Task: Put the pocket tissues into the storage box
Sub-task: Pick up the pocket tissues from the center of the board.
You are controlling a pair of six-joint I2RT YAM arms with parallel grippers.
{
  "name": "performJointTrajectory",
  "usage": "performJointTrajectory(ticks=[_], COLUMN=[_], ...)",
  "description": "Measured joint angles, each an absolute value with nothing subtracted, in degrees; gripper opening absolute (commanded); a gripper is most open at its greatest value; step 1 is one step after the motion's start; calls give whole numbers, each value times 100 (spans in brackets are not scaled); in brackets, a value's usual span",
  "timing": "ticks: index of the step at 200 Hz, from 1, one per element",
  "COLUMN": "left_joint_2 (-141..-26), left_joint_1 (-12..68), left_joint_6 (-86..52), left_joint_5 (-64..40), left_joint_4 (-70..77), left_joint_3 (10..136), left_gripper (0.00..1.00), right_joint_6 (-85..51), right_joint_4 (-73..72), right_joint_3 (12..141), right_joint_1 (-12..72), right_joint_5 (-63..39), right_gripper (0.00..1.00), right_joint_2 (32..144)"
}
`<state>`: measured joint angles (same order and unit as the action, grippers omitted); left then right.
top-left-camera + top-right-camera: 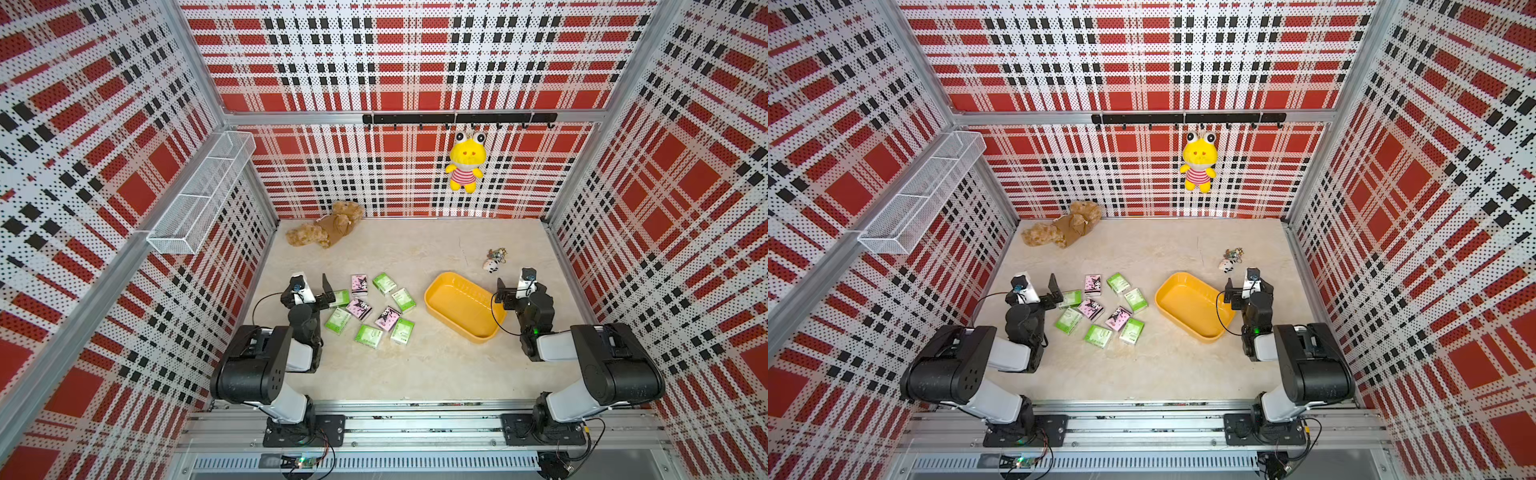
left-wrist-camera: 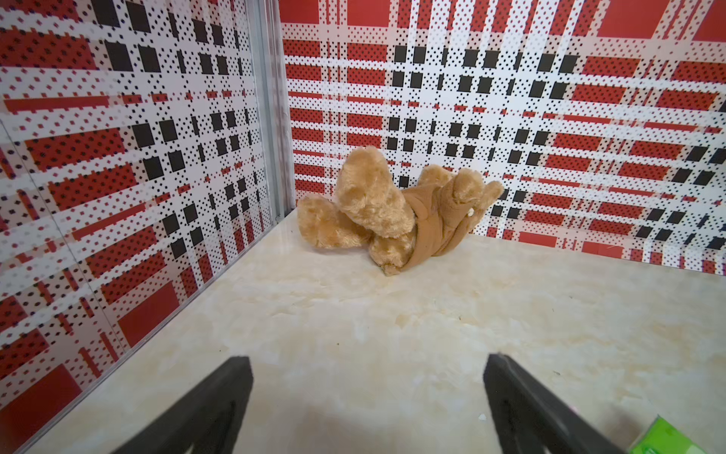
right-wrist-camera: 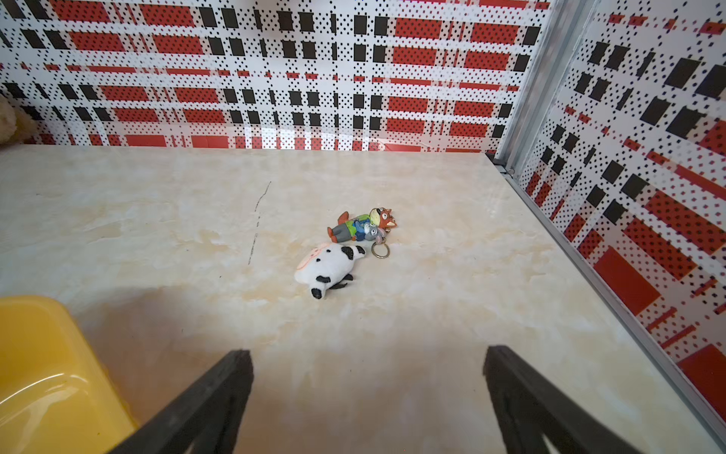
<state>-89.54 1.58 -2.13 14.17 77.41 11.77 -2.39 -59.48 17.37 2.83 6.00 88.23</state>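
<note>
Several pocket tissues lie scattered left of the table's middle in both top views, some light green [image 1: 338, 320] [image 1: 1098, 335], some pink [image 1: 360, 308] [image 1: 1092, 308]. To their right stands the yellow storage box [image 1: 461, 307] [image 1: 1192, 305], with nothing in it. My left gripper [image 1: 328, 291] [image 2: 369, 359] is open just left of the packets, over bare table; one green packet [image 2: 664, 438] lies beside its finger. My right gripper [image 1: 503, 293] [image 3: 367, 353] is open at the box's right side, with the box's rim [image 3: 47, 373] beside it.
A brown teddy bear [image 1: 328, 228] [image 2: 385, 208] lies at the back left. Keychain trinkets [image 1: 494, 259] [image 3: 341, 251] lie behind the box. A yellow plush frog [image 1: 465, 166] hangs from a black hook rail [image 1: 457, 118]. A white wire basket [image 1: 203, 191] is mounted on the left wall.
</note>
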Motion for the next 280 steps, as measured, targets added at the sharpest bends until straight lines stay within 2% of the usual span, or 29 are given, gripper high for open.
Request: performJointTrajectory(ticks=[145, 168, 191, 230, 280], left_joint_2=[-8954, -8927, -8503, -7712, -7175], left_joint_1=[158, 207, 274, 427, 797], left_joint_6=[-217, -215, -217, -475, -858], left_joint_5=[1391, 1520, 1745, 1621, 1188], left_joint_4=[7741, 7640, 6689, 4589, 1800], left_joint_3=[1177, 1219, 1658, 3144, 4681], left_gripper=[99, 99, 99, 99, 99], right_joint_6=[-261, -270, -233, -115, -469], right_joint_4=[-5942, -5419, -4434, -3052, -64], right_joint_3=[1741, 2126, 2930, 3623, 5468], right_joint_1=[217, 213, 261, 639, 1872], right_joint_5=[471, 528, 558, 963, 1962], right_gripper=[100, 100, 100, 100, 100], right_joint_2=[8823, 8755, 8484, 7502, 6777])
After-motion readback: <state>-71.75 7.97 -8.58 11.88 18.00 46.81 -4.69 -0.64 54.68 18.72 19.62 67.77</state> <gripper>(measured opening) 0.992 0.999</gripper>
